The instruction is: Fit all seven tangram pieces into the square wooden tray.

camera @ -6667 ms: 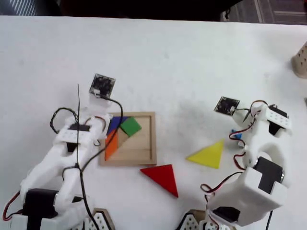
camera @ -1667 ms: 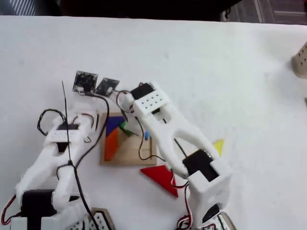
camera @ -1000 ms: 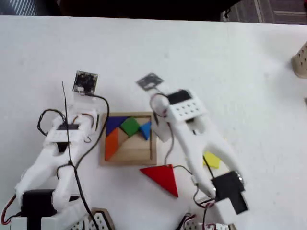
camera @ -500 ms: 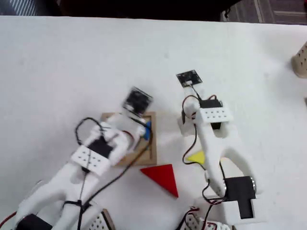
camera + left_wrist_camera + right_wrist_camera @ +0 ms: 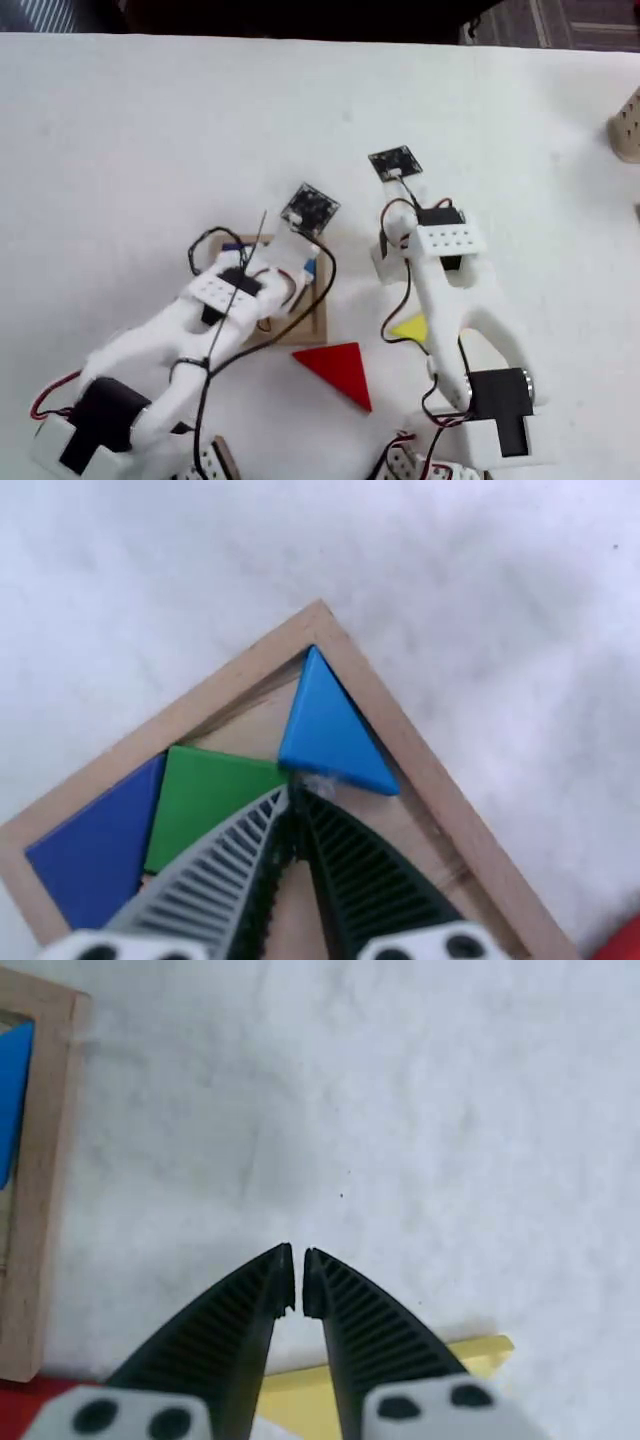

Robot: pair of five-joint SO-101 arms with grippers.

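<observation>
Our left gripper (image 5: 293,805) has its jaws pressed together with nothing between them. The tips sit right at one edge of the light blue triangle (image 5: 330,730), though we cannot tell whether they touch it. That triangle lies flat inside the wooden tray (image 5: 425,775), one point pushed into a corner of the rim. Just beside it lies the green square (image 5: 210,805), and on the square's other side the dark blue piece (image 5: 95,845) rests against the rim. From above, we see the left arm (image 5: 190,320) stretched across the tray and covering most of what lies in it, with a strip of rim showing on the side nearer the other arm. The red triangle (image 5: 340,372) lies flat on the white table (image 5: 150,130) outside the tray, near the corner closest to the arm bases. The yellow triangle (image 5: 408,327) also lies on the table, partly under the right arm (image 5: 450,290), which stands on the far side of the tray from the left arm's base. Our right gripper (image 5: 298,1280) is all but closed, with a thin slit between its tips, and grips nothing. It hangs over bare table beside the tray's outer rim, with the yellow triangle partly hidden behind its jaws.
</observation>
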